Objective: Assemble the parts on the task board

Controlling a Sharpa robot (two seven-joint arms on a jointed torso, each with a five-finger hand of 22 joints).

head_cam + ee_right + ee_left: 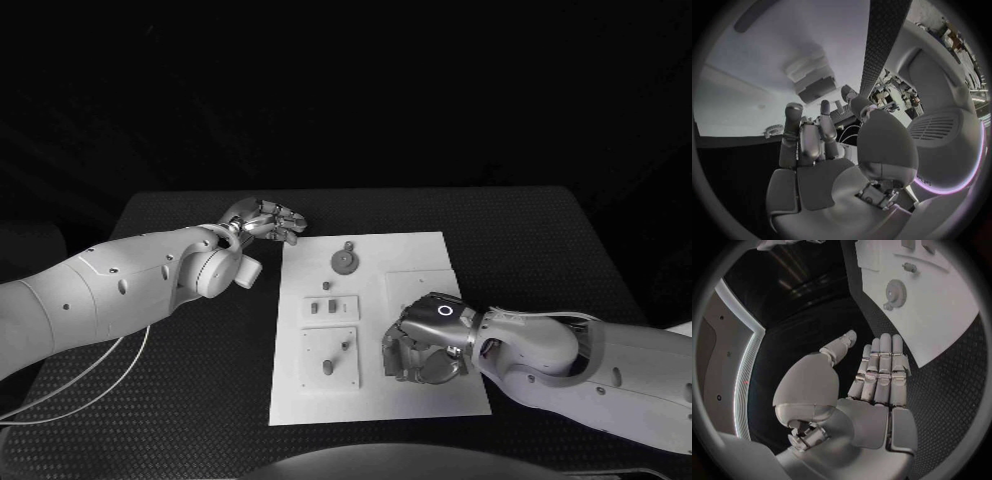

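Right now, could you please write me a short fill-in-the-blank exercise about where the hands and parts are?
1. The right hand hovers over the white task ____.
2. The left hand, holding nothing, is over the ____ table beside the task board.
3. The round gear-like part lies nearer the ____ hand.

Missing words: board; black; left

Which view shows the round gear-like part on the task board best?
The left wrist view: the gear-like part lies unobstructed on the task board, toothed rim visible. The head view shows it small at the board's far end. In the right wrist view I cannot pick it out.
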